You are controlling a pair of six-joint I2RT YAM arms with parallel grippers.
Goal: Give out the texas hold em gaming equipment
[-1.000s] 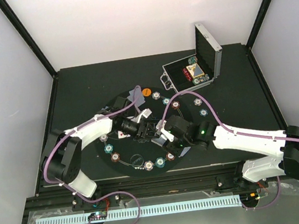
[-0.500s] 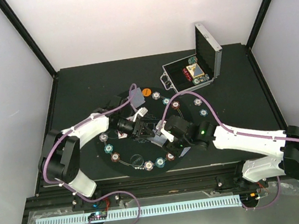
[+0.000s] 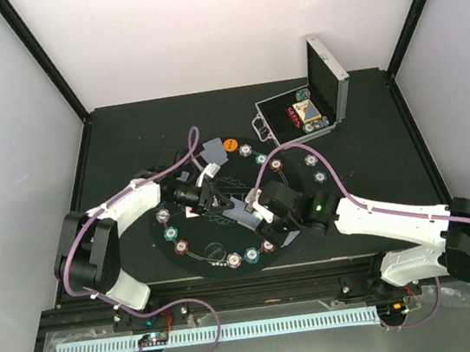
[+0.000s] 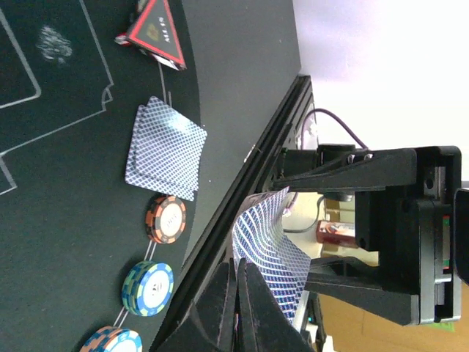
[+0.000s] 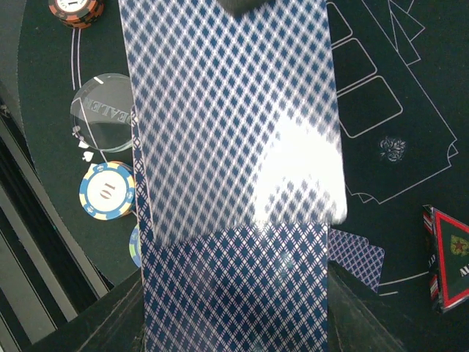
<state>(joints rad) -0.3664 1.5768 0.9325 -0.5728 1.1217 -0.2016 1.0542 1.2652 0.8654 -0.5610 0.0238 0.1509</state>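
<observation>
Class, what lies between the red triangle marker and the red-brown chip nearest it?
Overlapping face-down playing cards lie between the red triangle marker and the red-brown chip, shown in the left wrist view.

deck (image 5: pixel 234 293) blue-diamond backs | top card (image 5: pixel 234 110) offset | card pair (image 4: pixel 165 147) face-dn, overlapped | red tri (image 4: pixel 154 33) flat | chips (image 4: pixel 165 218) in arc
</observation>
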